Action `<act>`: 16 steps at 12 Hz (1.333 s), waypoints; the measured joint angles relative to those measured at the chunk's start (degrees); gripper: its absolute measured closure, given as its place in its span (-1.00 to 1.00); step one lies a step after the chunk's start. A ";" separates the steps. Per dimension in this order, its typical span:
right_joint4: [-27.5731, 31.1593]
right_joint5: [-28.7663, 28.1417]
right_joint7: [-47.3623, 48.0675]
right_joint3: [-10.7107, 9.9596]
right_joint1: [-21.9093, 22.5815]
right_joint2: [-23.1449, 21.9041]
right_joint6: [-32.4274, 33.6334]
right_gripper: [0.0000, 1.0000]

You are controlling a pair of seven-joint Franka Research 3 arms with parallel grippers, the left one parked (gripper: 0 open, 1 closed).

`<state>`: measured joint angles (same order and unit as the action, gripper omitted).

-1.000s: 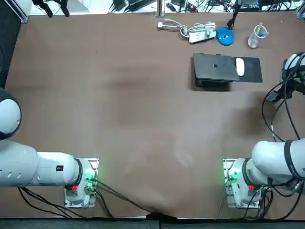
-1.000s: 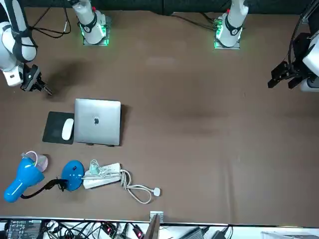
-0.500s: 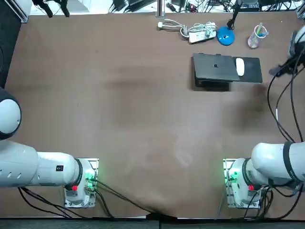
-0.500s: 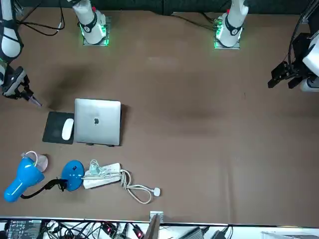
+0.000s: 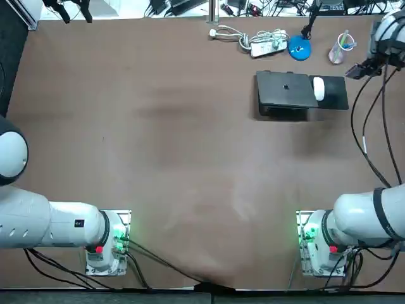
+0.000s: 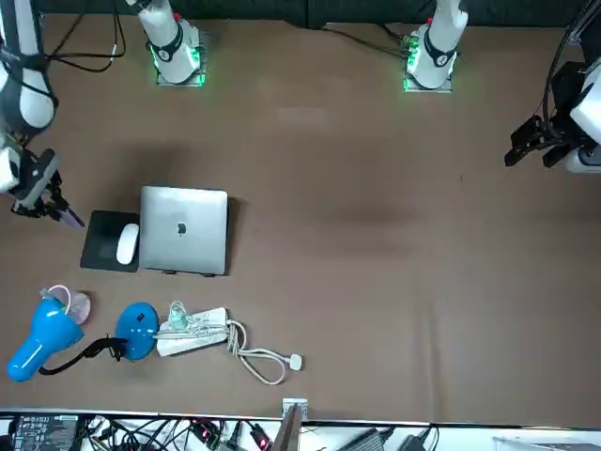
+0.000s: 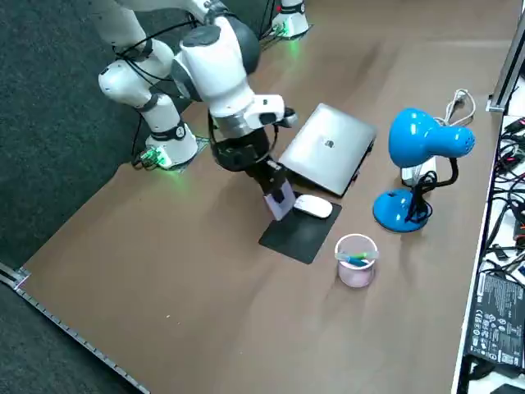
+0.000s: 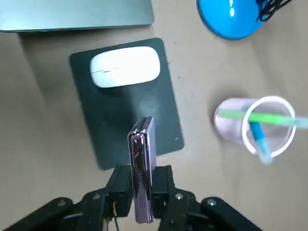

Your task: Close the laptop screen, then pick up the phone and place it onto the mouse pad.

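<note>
The silver laptop lies with its lid down on the brown table, also visible from above. Beside it is the dark mouse pad with a white mouse on its laptop-side half. My right gripper is shut on a purple phone, held on edge. In the right side view the phone hangs from the gripper just above the mouse pad's outer half, beside the mouse.
A blue desk lamp stands behind the laptop. A clear cup with pens sits next to the pad's far corner. A white power strip with a coiled cable lies near the table's far edge.
My right gripper carried the phone away from the robot's base along the table's right side, then swung in over the mouse pad's outer edge. Laptop and mouse stayed put.
</note>
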<state>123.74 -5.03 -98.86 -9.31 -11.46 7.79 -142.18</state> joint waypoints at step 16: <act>-2.35 0.06 -0.92 0.60 2.72 14.86 -18.38 0.52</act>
<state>121.40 -4.98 -99.78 -8.71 -8.74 22.65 -160.56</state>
